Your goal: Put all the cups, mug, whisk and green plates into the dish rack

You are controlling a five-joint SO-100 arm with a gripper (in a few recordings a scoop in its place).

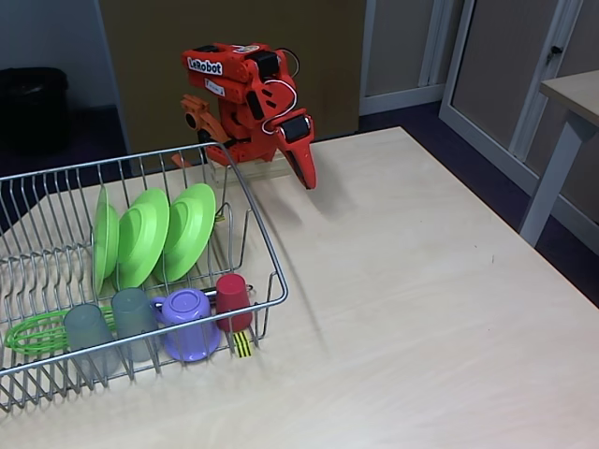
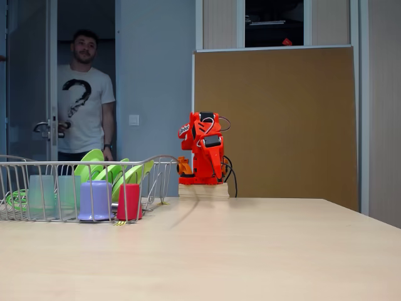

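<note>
At the far left of the dish rack (image 1: 267,245) the whisk (image 1: 36,332) lay along the wires, green loops showing; a light, springy thing, I judged, best taken by its slim stiff handle, though that was hidden from me here. Next to it stood the two grey cups (image 1: 91,334), upside down, then the mug (image 1: 187,323), also inverted, and the red cup (image 1: 232,297) at the rack's near corner by the striped tag (image 1: 242,344). All looked like thin plastic, light and a little slippery; I would have pinched a tumbler across its wall and the mug by its rim or loop handle. Behind them the three green plates (image 1: 145,236) stood on edge between the dividers, stiff and shallow, best gripped by the wide rim.

Everything I was asked for seemed already racked. The table (image 1: 421,281) stretched to the right. I was folded over my base at the back, my gripper (image 1: 306,172) pointing down just above the tabletop, holding nothing; my fingers were together.
</note>
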